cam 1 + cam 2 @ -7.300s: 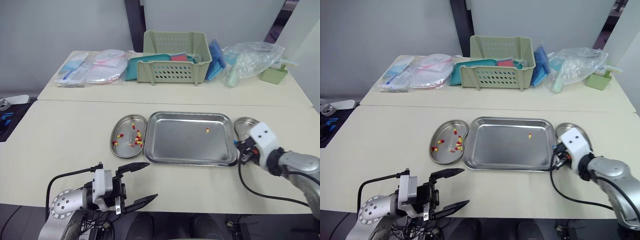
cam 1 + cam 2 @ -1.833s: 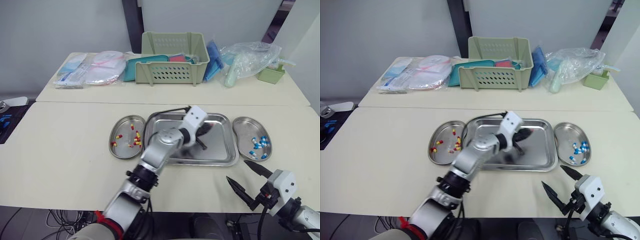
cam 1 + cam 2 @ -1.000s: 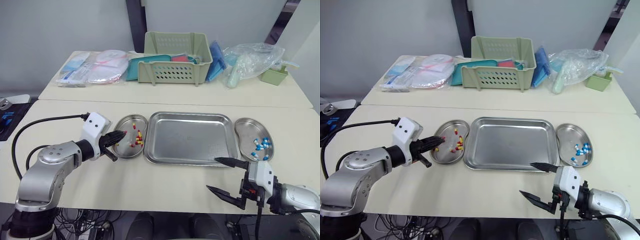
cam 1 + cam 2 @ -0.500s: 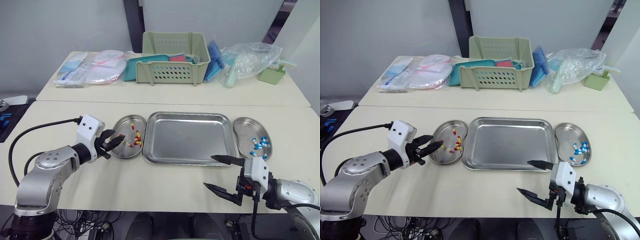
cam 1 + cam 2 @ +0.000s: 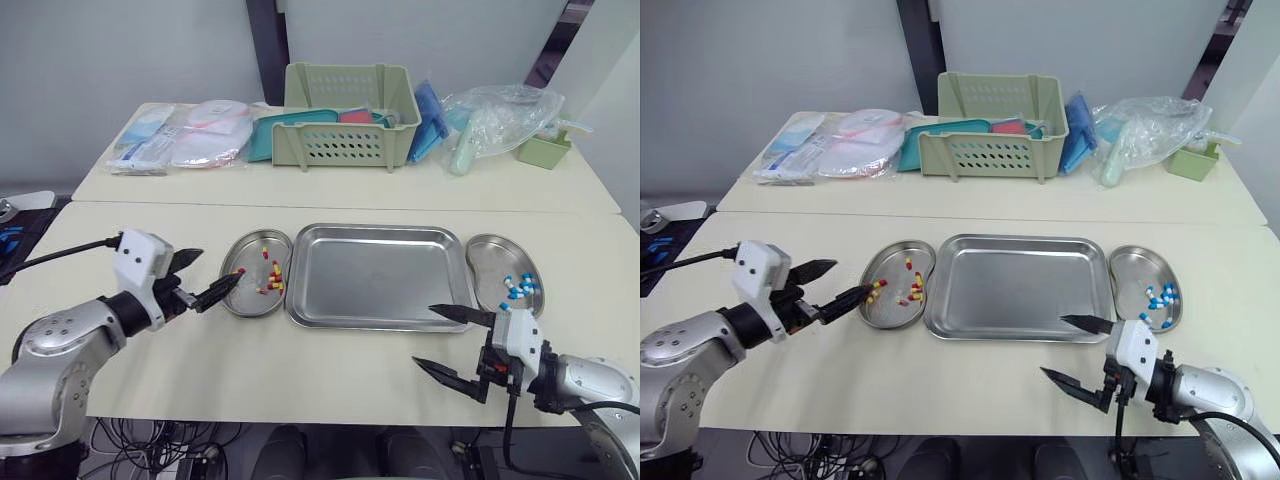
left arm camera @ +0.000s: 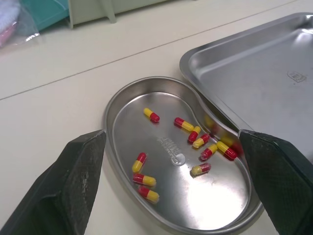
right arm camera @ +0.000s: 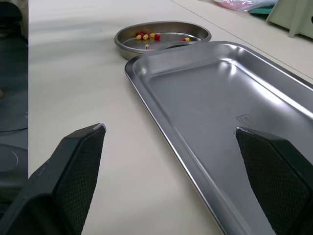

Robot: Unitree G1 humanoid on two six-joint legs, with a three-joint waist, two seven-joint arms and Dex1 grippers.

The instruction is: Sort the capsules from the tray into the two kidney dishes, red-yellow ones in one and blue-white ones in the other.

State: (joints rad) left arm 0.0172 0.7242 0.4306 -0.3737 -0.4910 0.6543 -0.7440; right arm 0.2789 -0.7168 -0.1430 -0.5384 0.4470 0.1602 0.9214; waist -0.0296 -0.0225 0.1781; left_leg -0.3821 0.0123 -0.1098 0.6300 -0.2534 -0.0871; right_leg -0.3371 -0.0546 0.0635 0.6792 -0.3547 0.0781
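Observation:
The steel tray lies mid-table, its floor showing bare metal. Touching its left side is a kidney dish holding several red-yellow capsules. The kidney dish on its right holds several blue-white capsules. My left gripper hovers open just left of the left dish, fingertips pointing at its rim, nothing between them. In the left wrist view the fingers frame that dish and its capsules. My right gripper is open and empty near the tray's front right corner.
On the far table stand a green basket, flat packets, a clear plastic bag and a small green box. A seam joins the two tables. Bare tabletop lies in front of the tray.
My left gripper was shut at the left dish's edge; it has opened and drawn back to the left. The right gripper stays open, almost unmoved.

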